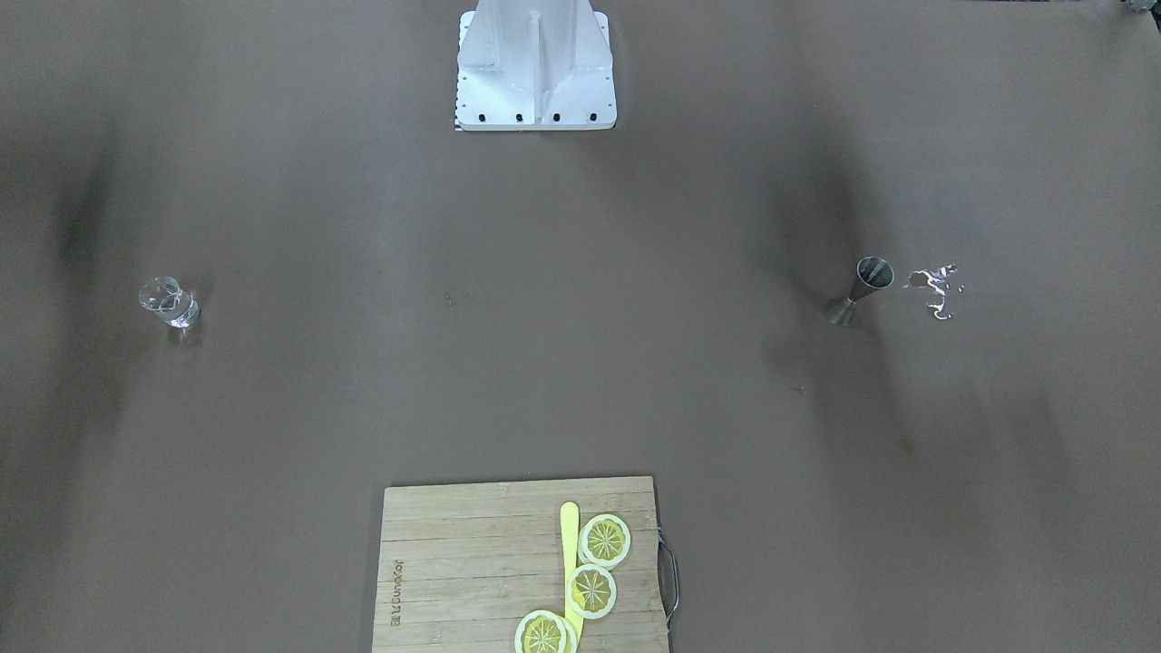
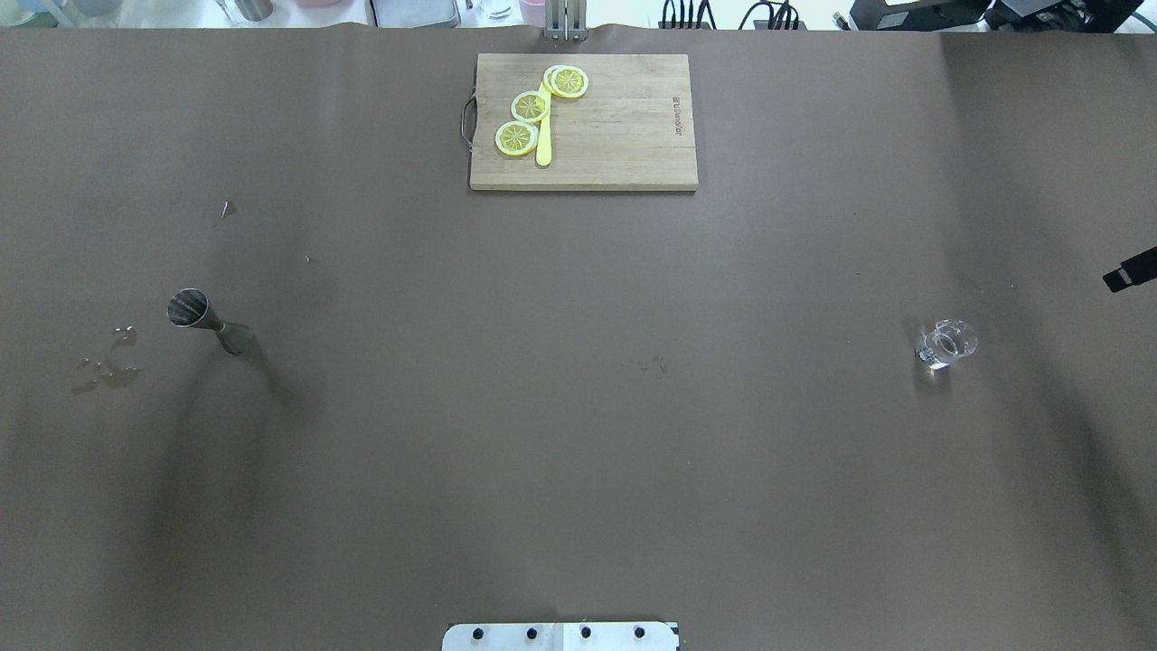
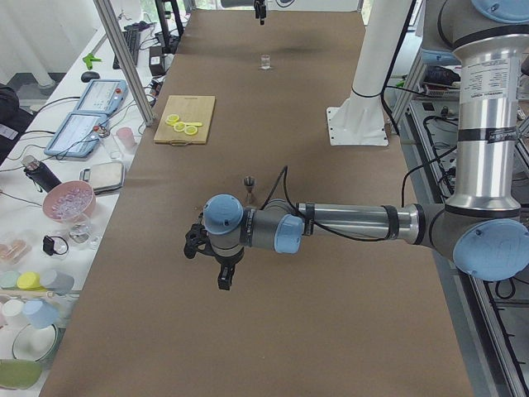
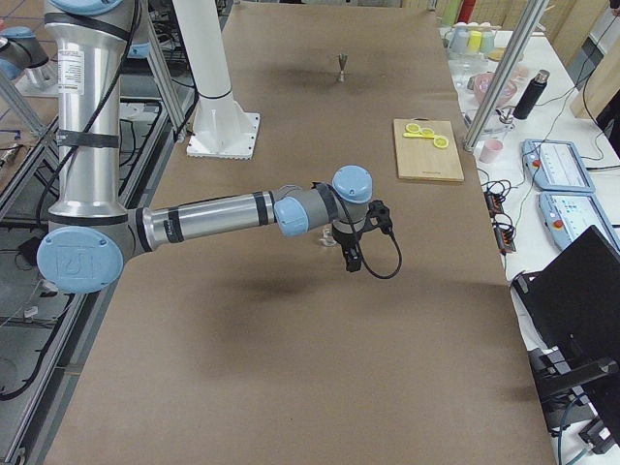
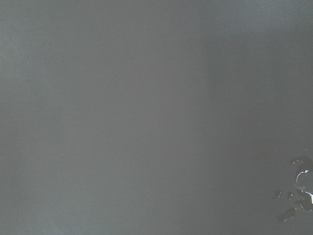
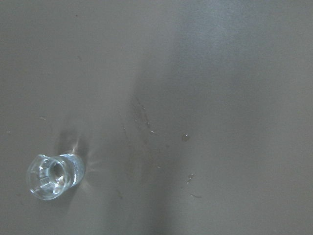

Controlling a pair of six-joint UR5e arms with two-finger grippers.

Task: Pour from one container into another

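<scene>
Fingers' gap unreadable on left gripper [image 3: 223, 281] and right gripper [image 4: 352, 260], both forearms apparently level

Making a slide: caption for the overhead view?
Steel jigger beside a spill, clear glass far right, cutting board beyond.

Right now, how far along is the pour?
Done: nothing clearly, though a wet patch lies beside the upright jigger. In hand: nothing. The left gripper and right gripper hang above the table, holding neither container. Left: the whole pour; the glass stands far across the table.
</scene>
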